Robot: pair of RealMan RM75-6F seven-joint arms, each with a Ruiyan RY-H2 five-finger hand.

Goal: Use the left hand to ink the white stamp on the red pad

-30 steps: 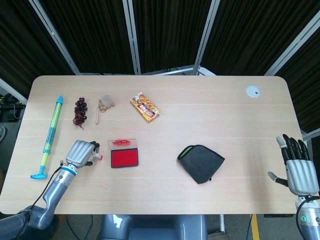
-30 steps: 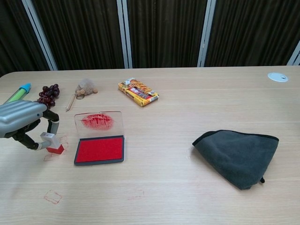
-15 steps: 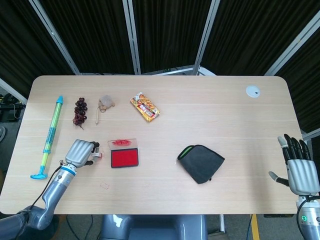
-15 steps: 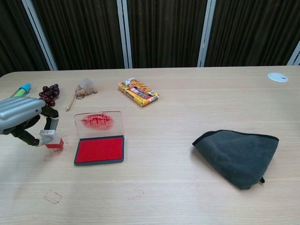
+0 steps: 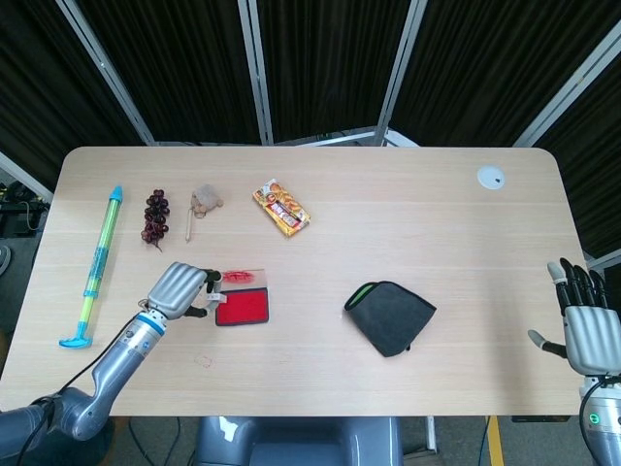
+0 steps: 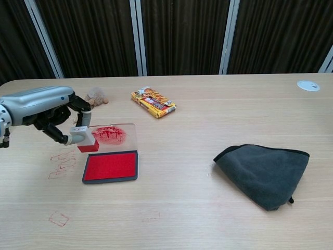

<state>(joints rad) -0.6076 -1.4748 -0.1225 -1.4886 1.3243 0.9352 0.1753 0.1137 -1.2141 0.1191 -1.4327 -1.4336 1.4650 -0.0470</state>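
From the head view, the left hand (image 5: 179, 289) sits at the left edge of the red pad (image 5: 242, 308), its fingers curled around the white stamp (image 5: 212, 300), which is barely visible past its fingertips. The pad's clear lid (image 5: 239, 278) lies just beyond the hand. Far to the right, the right hand (image 5: 585, 325) hangs off the tabletop (image 5: 388, 214) edge, fingers spread and holding nothing. A dark folded cloth (image 5: 390, 316) lies between the two hands.

In the chest view, the left hand (image 6: 44, 108) pinches the white stamp (image 6: 83, 136) by its handle, its red base lifted above the pad's (image 6: 110, 166) far-left corner and over the ink-smeared lid (image 6: 110, 135). Faint red stamp prints (image 6: 62, 164) mark the tabletop (image 6: 197, 208) below the hand. A snack packet (image 6: 153, 102) lies farther off to its right.
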